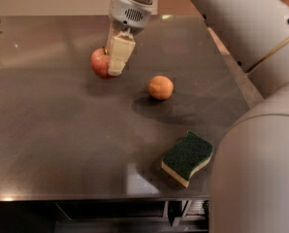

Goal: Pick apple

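The red apple (99, 62), with a yellowish patch and a short dark stem, sits between the fingers of my gripper (108, 65) at the table's far middle. The gripper comes down from above and is shut on the apple. One cream-coloured finger (119, 53) shows on the apple's right side; the other is hidden behind the fruit. The apple appears to hang slightly above the dark metal table (57, 130).
A plain orange round fruit (161, 87) lies to the right of the apple. A green and yellow sponge (187, 158) lies near the table's front right. My large white arm fills the right side of the view.
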